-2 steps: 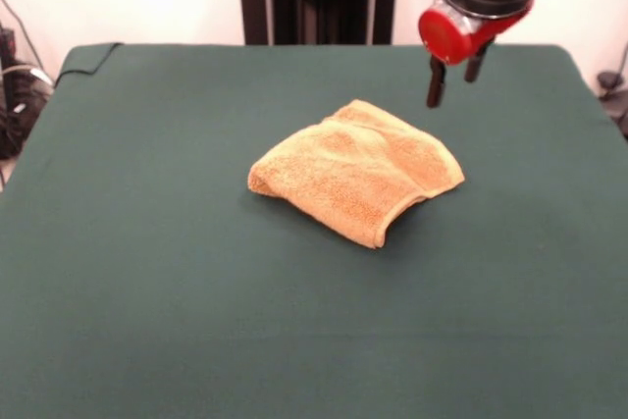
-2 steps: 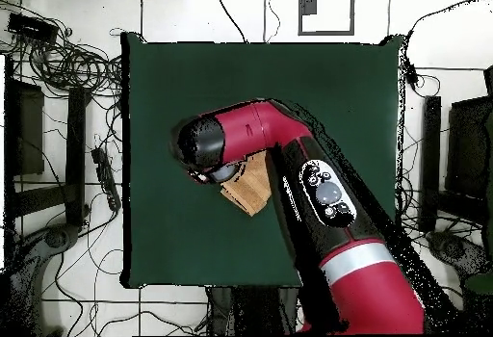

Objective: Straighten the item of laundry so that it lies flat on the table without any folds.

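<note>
Towel (image 1: pixel 358 169): orange-tan terry, folded over on itself into rumpled, roughly four-sided bundle, not flat. Layered open edge faces front right corner; rounded fold at left end. Lies near centre of table (image 1: pixel 147 272). Overhead view: only small tan part (image 2: pixel 248 191) visible.

Table: large, rectangular, covered with dark green cloth, far larger than towel.

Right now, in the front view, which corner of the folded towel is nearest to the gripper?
The right corner of the towel. The gripper hangs open above it; the other corners lie farther left in the picture.
</note>
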Controlling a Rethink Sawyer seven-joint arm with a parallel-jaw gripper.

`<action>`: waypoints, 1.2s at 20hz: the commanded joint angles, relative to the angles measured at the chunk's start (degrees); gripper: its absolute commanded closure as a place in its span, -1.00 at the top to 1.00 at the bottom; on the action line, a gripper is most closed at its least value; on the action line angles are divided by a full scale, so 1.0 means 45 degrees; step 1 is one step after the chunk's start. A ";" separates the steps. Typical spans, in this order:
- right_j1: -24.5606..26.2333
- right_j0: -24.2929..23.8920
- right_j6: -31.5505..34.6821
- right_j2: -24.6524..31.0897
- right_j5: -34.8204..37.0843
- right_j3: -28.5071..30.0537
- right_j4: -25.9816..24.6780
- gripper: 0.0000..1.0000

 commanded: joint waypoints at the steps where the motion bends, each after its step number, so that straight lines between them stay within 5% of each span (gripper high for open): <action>1: 0.1029 0.0104 -0.1151 0.0344 -0.0564 -0.0305 -0.0591 1.00; 6: 0.1559 0.0099 -0.0951 0.0333 -0.1944 -0.0319 -0.1181 1.00; 24: 0.2038 -0.0348 -0.1615 0.0385 -0.2390 0.0134 -0.1973 1.00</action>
